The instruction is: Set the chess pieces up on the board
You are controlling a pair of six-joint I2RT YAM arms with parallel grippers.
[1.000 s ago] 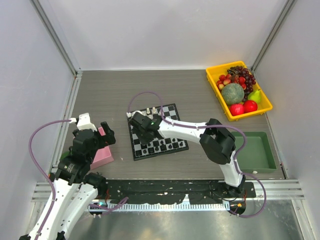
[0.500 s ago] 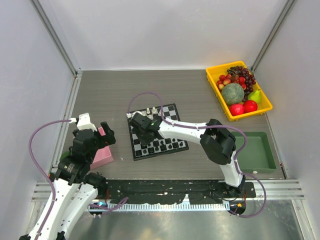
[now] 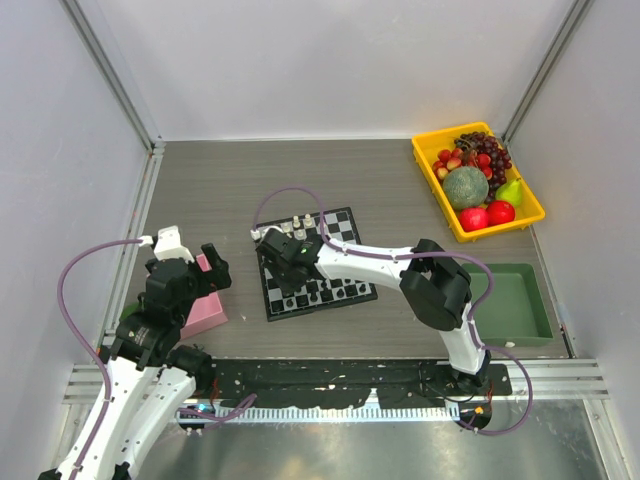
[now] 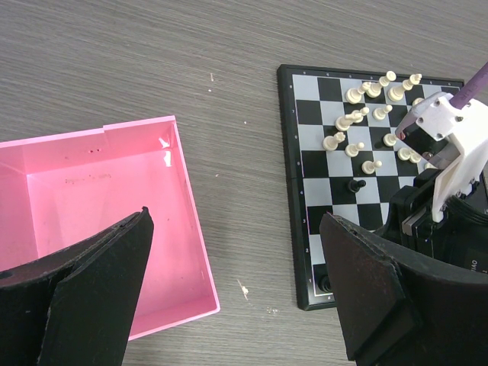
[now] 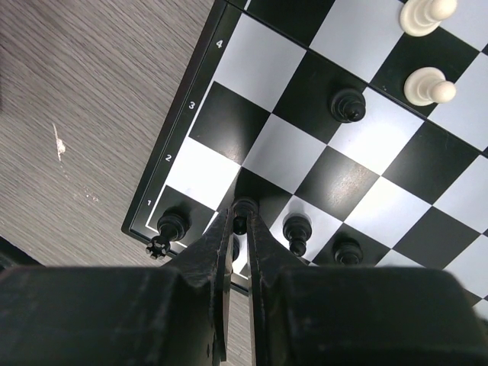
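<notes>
The tabletop [image 4: 191, 61] looks like matt grey wood grain. The board [image 5: 282, 160] is smooth with a slight sheen. The pieces [image 5: 348, 103] look like glossy plastic. The pink box [image 4: 91, 191] is smooth, shiny plastic. The fingers [image 4: 99, 274] of the left gripper [image 4: 236, 217] are matt black, faintly grainy.

open tabletop [image 4: 244, 191] between pink box [image 4: 99, 191] and board [image 4: 313, 171]; right arm [image 3: 365, 257] low over the board's near-left part

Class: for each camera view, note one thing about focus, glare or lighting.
Top external: even, soft light; the chess pieces are too small to tell apart. Left wrist: white glare on the inner wall of the pink box; the left gripper looms dark and soft-edged. Right wrist: the board is sharp, while the right gripper, pinching a black piece, blurs toward its body.
</notes>
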